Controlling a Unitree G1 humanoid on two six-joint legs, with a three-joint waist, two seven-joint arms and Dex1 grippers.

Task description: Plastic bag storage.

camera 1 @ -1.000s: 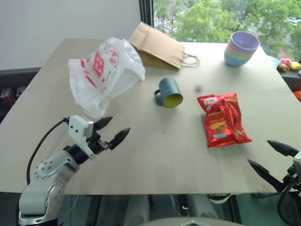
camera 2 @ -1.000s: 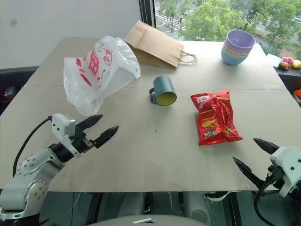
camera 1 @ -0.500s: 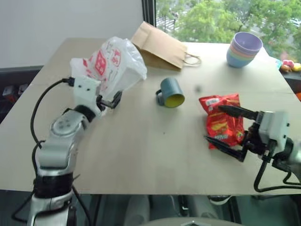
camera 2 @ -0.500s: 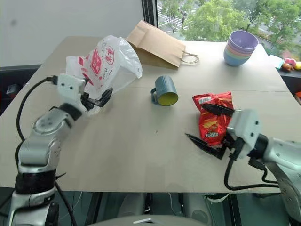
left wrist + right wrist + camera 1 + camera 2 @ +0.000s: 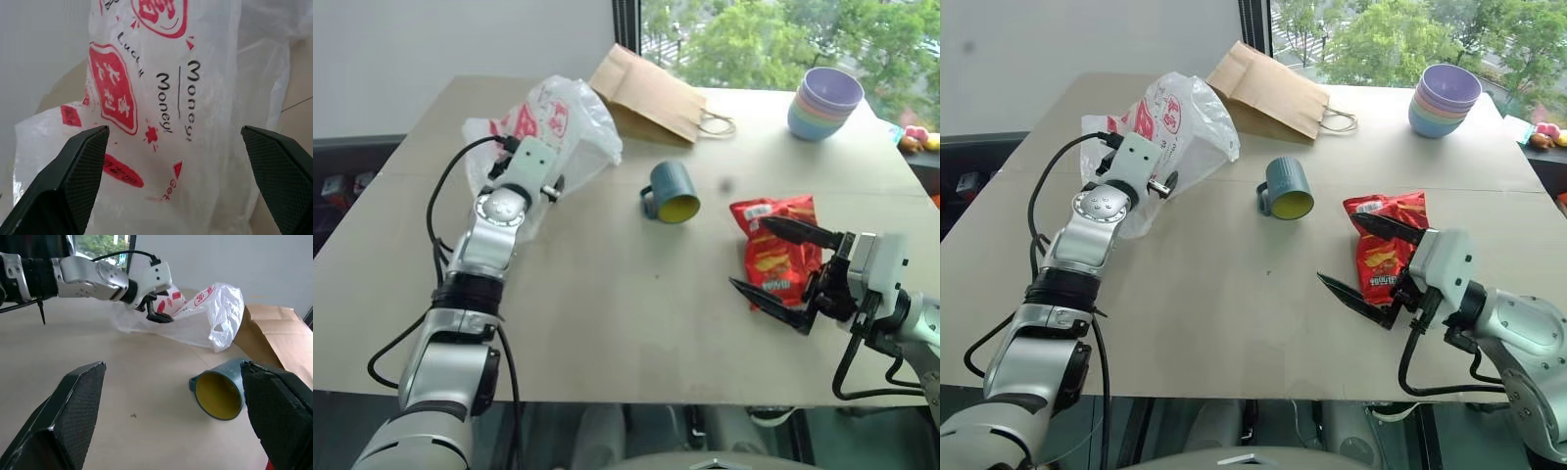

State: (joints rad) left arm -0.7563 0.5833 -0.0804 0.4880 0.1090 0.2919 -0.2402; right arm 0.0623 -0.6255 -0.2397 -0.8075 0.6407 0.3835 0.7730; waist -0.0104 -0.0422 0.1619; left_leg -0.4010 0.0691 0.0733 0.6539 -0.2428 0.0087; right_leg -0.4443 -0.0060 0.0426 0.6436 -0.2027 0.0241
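Approach step judged in hand: the left gripper (image 5: 173,161) is held fully open and empty, with the plastic bag (image 5: 570,137) puffed up on the desk (image 5: 636,313) directly ahead of and between its fingers (image 5: 73,171). The right gripper (image 5: 781,272) is likewise spread wide and empty, just beside the red snack packet (image 5: 773,245), well apart from the bag. Next move likely calls for closing the left fingers on a fold of the thin film.

thin crinkly plastic bag (image 5: 570,125), matt table (image 5: 636,313)

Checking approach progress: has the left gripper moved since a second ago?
Yes. The left gripper, open, has gone from the near table edge up to the plastic bag, farther from the table front.
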